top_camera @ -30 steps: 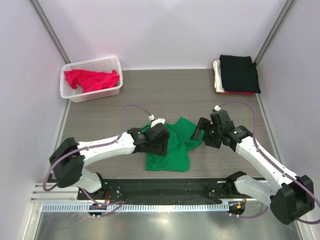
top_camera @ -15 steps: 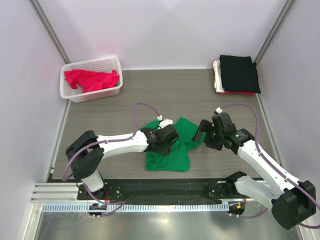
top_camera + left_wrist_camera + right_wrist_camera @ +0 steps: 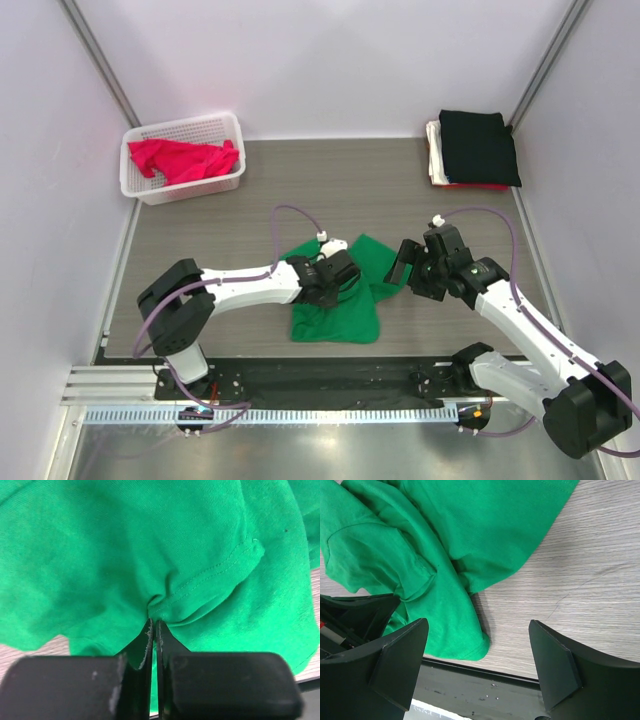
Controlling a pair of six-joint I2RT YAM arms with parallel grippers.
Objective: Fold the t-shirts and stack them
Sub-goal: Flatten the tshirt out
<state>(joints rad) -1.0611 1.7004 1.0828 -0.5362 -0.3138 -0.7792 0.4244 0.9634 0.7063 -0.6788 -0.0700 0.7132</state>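
A bright green t-shirt (image 3: pixel 345 305) lies crumpled on the table between the two arms. My left gripper (image 3: pixel 335 272) rests on its middle, jaws shut on a pinched fold of the green cloth (image 3: pixel 165 605) beside a stitched sleeve hem. My right gripper (image 3: pixel 403 262) hovers at the shirt's right edge, open wide with nothing between its fingers. In the right wrist view my right gripper (image 3: pixel 477 630) is over the shirt's (image 3: pixel 485 525) lower corner and bare table. A red-pink t-shirt (image 3: pixel 185 160) lies in the basket. Folded black (image 3: pixel 480 145), white (image 3: pixel 434 150) and red (image 3: pixel 480 186) t-shirts are stacked at the back right.
A white lattice basket (image 3: pixel 180 127) stands at the back left near the wall. The table's near edge and a black rail (image 3: pixel 470 690) run just below the green shirt. Metal frame posts rise in both back corners.
My left gripper slid right over the green shirt and closed on a fold of it. My right gripper shifted slightly right and stayed open.
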